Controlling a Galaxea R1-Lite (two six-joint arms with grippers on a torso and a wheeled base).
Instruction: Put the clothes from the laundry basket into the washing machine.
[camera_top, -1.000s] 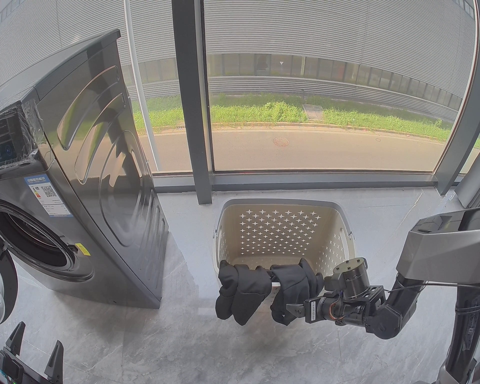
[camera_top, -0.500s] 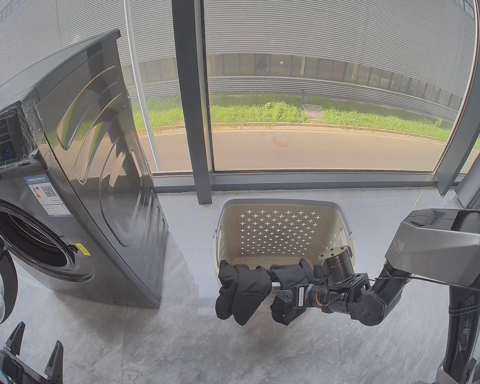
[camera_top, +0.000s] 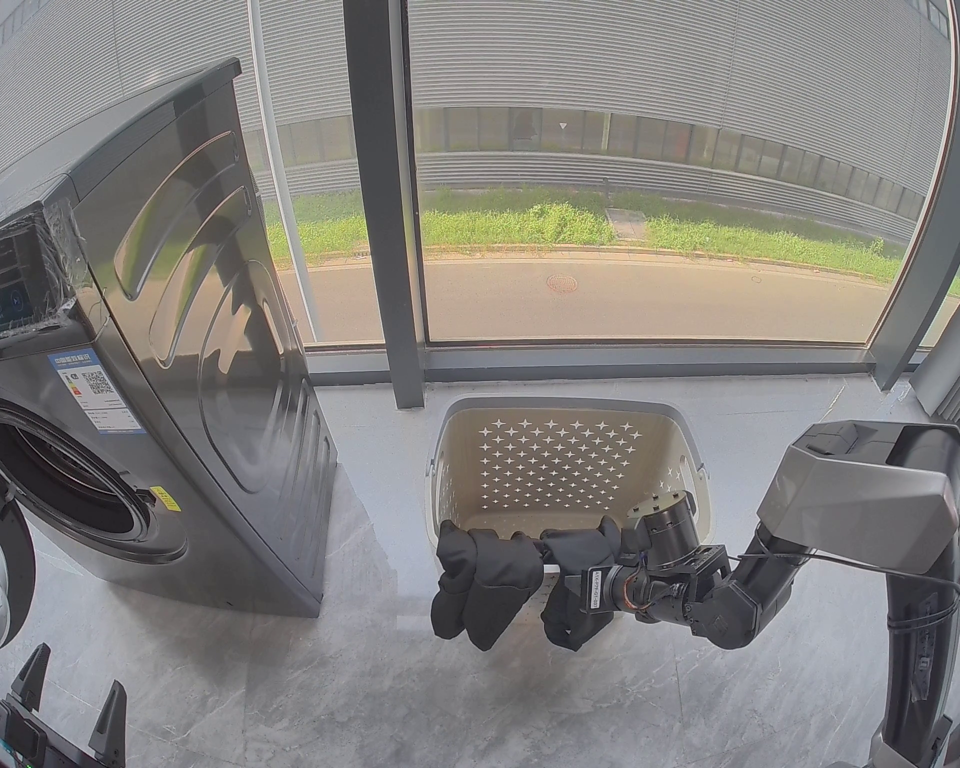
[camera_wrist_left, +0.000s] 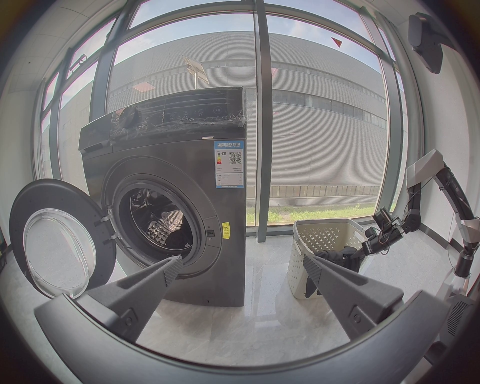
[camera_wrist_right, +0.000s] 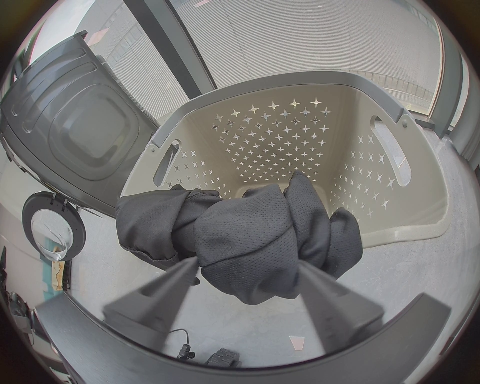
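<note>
Clothes (camera_top: 485, 585) hang on the laundry basket (camera_top: 560, 405) rim, flanked by half-open right claw (camera_wrist_right: 247, 264).

The clothes (camera_top: 490, 585), dark grey and bunched into two knotted lumps, hang over the near rim of the basket (camera_top: 560, 408), drooping down its outer side. The basket is cream with star-shaped holes, a grey rim and handle slots, and stands upright on the floor by the window. Just to its left stands the washer (camera_top: 200, 330), a dark grey front-loader with its round door (camera_wrist_left: 55, 250) swung wide open.
</note>
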